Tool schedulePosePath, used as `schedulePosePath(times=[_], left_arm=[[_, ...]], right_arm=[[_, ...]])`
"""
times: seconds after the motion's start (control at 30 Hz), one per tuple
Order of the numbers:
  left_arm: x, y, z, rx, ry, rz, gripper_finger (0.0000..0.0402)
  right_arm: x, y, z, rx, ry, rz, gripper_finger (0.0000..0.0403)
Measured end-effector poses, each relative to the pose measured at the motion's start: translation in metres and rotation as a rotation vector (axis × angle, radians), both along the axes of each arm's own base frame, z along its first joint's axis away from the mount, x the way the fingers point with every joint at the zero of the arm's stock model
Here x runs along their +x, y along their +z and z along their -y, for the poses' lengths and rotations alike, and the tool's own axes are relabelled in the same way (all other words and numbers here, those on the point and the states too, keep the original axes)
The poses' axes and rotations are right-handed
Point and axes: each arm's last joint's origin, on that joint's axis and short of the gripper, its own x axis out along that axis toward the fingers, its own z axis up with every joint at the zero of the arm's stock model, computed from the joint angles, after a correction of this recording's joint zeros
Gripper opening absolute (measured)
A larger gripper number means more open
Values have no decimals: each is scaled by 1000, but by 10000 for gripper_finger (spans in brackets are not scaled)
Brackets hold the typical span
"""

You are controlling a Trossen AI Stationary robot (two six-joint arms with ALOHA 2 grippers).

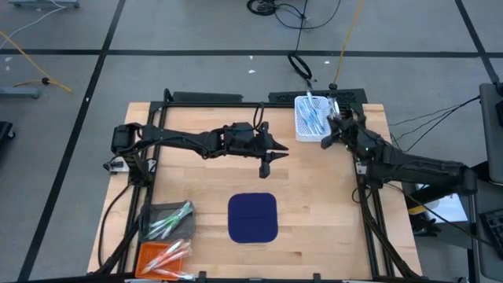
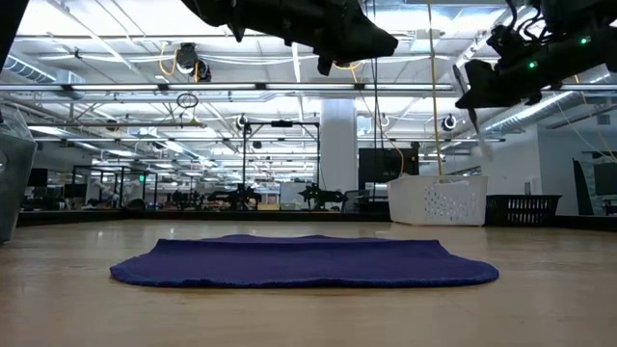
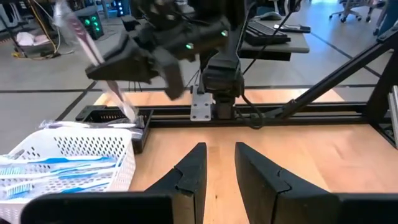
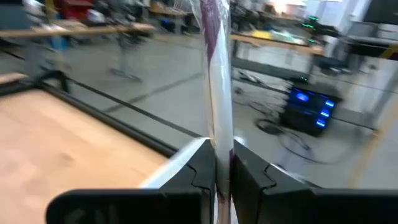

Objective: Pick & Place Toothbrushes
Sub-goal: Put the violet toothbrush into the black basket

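My right gripper (image 4: 222, 168) is shut on a wrapped white-and-purple toothbrush (image 4: 214, 74) and hangs in the air at the table's far right, beside a white basket (image 1: 310, 118) of blue-and-white toothbrushes (image 3: 56, 168). The left wrist view shows that gripper (image 3: 134, 65) above the basket's far corner. My left gripper (image 3: 217, 168) hovers over the table's middle (image 1: 275, 153), open, with nothing between its fingers. A navy mat (image 1: 253, 218) lies flat near the front. My right gripper pinches the toothbrush near the middle of its length (image 4: 219, 149) between its two fingers. The fingers lie roughly level and across it. The toothbrush stands steeply tilted, its ends (image 3: 74, 25) sticking out above and below the fingers, lifted clear of basket and table.
A grey tray (image 1: 169, 220) with green toothbrushes and an orange tray (image 1: 161, 255) with orange-pink ones sit at the front left. Black frame rails (image 1: 236, 98) run along the table's far edge and sides. Bare wood lies around the mat.
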Motion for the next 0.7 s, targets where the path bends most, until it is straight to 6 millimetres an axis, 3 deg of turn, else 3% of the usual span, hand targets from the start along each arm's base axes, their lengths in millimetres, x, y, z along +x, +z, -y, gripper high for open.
schedulePosePath(times=[0.2, 0.7], left_arm=[[0, 0, 0, 0, -2, -1, 85], [0, 0, 0, -1, -1, -4, 85]], right_arm=[[-10, 9, 14, 54, -58, -66, 17], [-35, -15, 54, 273, -222, -175, 17]])
